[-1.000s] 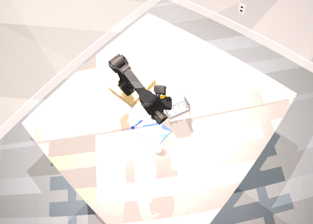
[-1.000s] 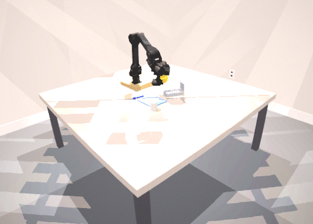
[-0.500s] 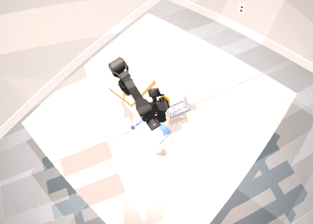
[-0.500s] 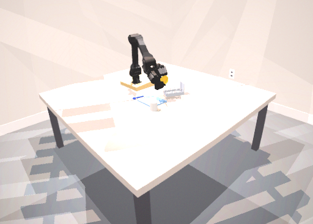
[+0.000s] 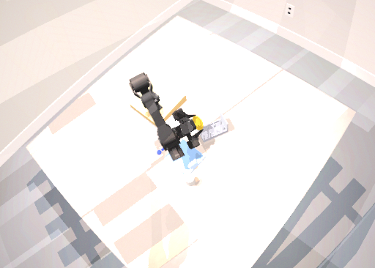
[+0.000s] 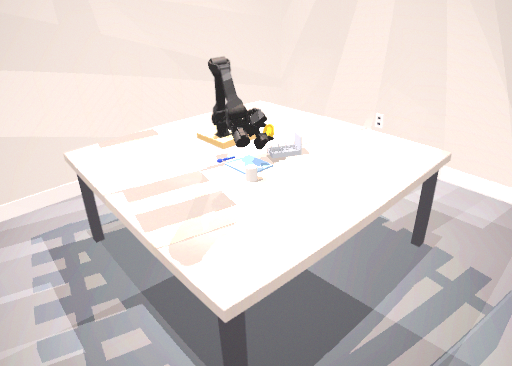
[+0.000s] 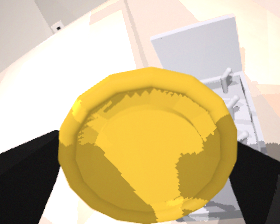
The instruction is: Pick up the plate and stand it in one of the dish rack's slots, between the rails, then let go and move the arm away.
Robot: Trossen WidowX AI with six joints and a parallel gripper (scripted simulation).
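The white desk (image 6: 320,216) is standing on dark legs and is carrying everything. The black arm (image 6: 227,98) is rising from a wooden base board (image 6: 215,140) near the far edge of the desk, then bending down toward the middle of the desk. The grey dish rack (image 6: 285,149) is sitting just beside the arm, on the side toward the right corner, with one raised white end wall. A light blue mat (image 6: 248,163) is lying in front of the arm, toward the near edge. The gripper (image 5: 195,126) is closing on the yellow plate (image 7: 146,143) and is holding it by the rim, with the fingers kept wide apart by the plate. The plate is hanging above the desk, close to the rack but not in a slot; in the wrist view the rack (image 7: 219,72) is showing behind it. A small white cup (image 6: 252,174) is standing at the near edge of the mat. A small blue pen (image 6: 225,158) is lying beside the mat.
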